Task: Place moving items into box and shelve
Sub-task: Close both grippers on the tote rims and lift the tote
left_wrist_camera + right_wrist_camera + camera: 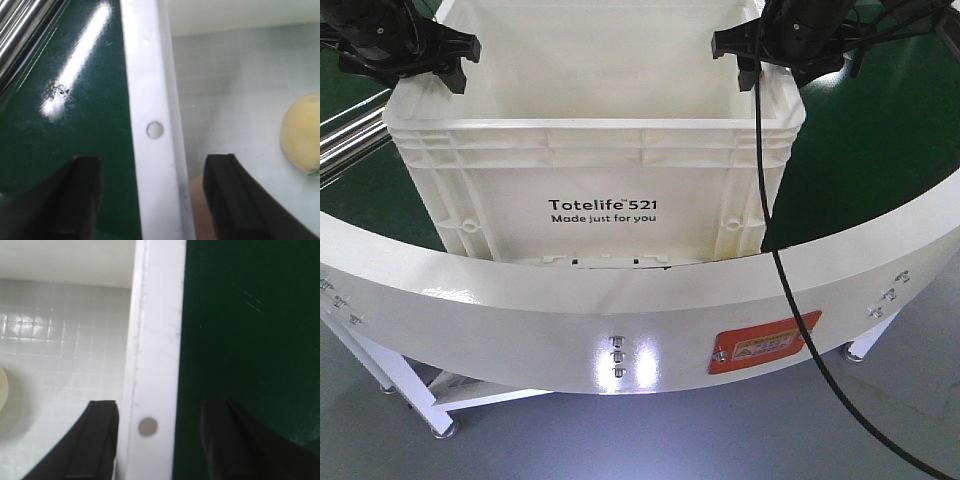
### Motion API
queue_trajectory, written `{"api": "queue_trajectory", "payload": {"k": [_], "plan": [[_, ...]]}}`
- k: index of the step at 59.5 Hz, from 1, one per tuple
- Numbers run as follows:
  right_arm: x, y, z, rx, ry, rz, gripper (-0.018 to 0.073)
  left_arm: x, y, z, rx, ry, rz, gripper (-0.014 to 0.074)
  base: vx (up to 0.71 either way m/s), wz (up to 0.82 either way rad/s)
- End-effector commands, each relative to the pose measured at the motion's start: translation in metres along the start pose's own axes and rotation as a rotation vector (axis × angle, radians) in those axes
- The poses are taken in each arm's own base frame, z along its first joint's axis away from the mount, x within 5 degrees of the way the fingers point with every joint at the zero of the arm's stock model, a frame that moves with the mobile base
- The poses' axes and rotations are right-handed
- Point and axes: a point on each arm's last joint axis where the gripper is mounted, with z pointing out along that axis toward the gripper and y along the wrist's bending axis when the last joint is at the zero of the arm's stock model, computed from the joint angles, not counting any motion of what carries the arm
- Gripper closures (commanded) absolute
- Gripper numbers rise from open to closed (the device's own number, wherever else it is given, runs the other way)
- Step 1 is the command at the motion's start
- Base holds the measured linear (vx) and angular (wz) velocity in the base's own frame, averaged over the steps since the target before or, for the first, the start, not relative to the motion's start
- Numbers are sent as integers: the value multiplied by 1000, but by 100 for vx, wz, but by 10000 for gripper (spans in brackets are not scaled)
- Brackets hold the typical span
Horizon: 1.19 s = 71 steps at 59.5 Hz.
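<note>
The left tool [152, 160] is standing wide open, its fingers straddling the left rim of the white Totelife crate [600, 170] and gripping nothing. The right tool [160, 404] is likewise gaping across the opposite rim, holding nothing. A pale yellow plush toy [302, 135] is lying on the crate floor, beyond the left tool's inner finger. The crate is resting on the green bench [880, 150].
</note>
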Motion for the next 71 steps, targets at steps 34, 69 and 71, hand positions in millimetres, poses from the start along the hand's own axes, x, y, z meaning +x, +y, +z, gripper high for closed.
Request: {"api": "queue_trajectory", "payload": {"k": [34,69,71], "plan": [[-4,-7,-36,1,-68,7,479,-9,0,-35,2,-123,-5,433,0,0],[-7,-16,-58,50,-138,45,478,-12,5,-57,-49,-191,-33,438,0,0],[-7,-16,-62,48,-150,47,478,-13,6,-65,-50,-209,-40,438,0,0]]}}
